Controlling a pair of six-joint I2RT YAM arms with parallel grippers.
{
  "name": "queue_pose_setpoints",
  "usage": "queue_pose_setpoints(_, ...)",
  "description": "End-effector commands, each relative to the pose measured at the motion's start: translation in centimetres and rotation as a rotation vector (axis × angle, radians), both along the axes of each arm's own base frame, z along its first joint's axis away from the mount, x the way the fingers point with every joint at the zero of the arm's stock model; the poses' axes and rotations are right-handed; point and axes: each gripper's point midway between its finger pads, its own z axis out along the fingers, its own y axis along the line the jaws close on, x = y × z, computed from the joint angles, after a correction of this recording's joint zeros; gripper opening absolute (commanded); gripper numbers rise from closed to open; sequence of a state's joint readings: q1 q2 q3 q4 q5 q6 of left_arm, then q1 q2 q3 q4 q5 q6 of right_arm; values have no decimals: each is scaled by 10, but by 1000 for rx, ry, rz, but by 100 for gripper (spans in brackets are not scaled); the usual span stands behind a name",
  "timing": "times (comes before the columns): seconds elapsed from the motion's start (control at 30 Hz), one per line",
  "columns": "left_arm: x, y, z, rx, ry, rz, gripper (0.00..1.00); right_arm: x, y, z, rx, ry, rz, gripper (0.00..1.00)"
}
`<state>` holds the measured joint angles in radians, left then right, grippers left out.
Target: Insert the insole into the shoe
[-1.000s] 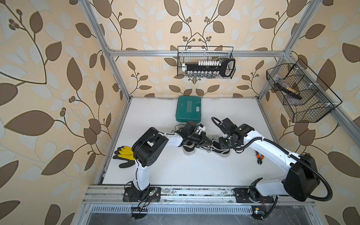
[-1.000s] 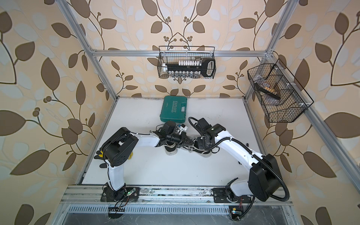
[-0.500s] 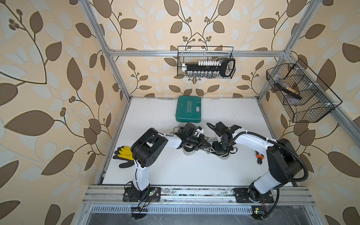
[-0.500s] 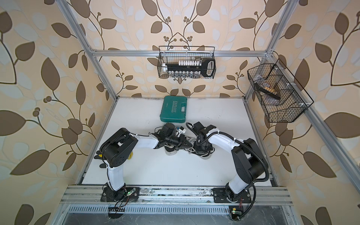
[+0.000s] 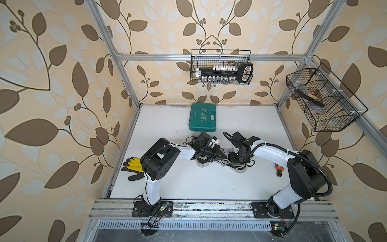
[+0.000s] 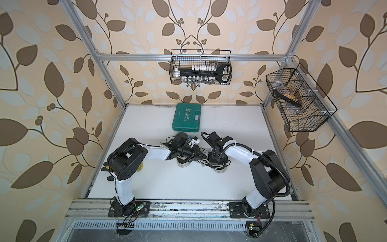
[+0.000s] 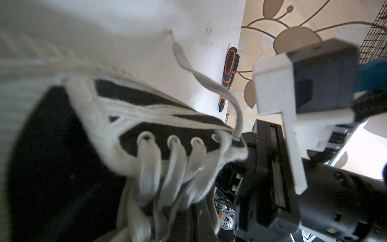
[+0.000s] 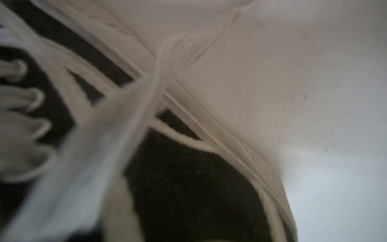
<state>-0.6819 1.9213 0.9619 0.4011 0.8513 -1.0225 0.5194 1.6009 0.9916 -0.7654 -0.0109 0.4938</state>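
**Both arms down on the shoe, insole out of sight**

The shoe (image 5: pixel 236 166), a black sneaker with white laces and sole, lies mid-table, running lengthwise between the two arms. The insole shows in no view. It may be inside the shoe or hidden under the wrists, and I cannot tell which.

The left gripper (image 5: pixel 220 156) sits over the laced part and the right gripper (image 5: pixel 237 156) close beside it. Both have their fingers pressed together. Whether either pinches canvas, lace or insole cannot be made out, and the right wrist view is only a blur of upper and lace.

I judge this to be the seating step, working at the shoe's mouth rather than fetching. The next move probably calls for one arm to steady the collar while the other pushes the insole flat toward the toe. Loose laces (image 7: pixel 209 83) trail on the table and could snag.

The two wrists are crowded, nearly touching. A green case (image 5: pixel 202 119) lies just behind the left wrist. Pliers (image 5: pixel 279 169) rest near the right arm, and gloves (image 5: pixel 133 165) lie at the table's (image 5: pixel 188 184) left edge. The bare stretch toward the arm bases gives the most room.
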Motion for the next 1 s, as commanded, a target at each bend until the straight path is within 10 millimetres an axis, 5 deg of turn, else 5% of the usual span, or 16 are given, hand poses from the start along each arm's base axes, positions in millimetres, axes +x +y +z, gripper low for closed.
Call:
queue_pose_setpoints(0.0, -2, -1, 12, 6, -29, -11, 0, 8, 1, 8, -5, -38, 4, 0)
queue_pose_setpoints(0.13, 0, -3, 15, 5, -36, -14, 0, 23, 10, 33, 22, -122, 9, 0)
queue_pose_setpoints(0.33, 3, -5, 19, -2, -43, -13, 0, 33, -9, -28, -126, -12, -21, 0)
queue_pose_setpoints(0.6, 2, -4, 22, -10, -52, -9, 0, 22, -44, 49, -428, -171, -44, 0)
queue_pose_setpoints(0.67, 3, -5, 23, -13, -53, -8, 0, 14, -48, 44, -418, -175, -73, 0)
queue_pose_setpoints(0.8, 1, -4, 24, -15, -54, -12, 0, 17, -56, 1, -340, -117, -125, 0)
queue_pose_setpoints(0.97, -1, -2, 25, -13, -55, -10, 0, 21, -52, 36, -362, -121, -96, 0)
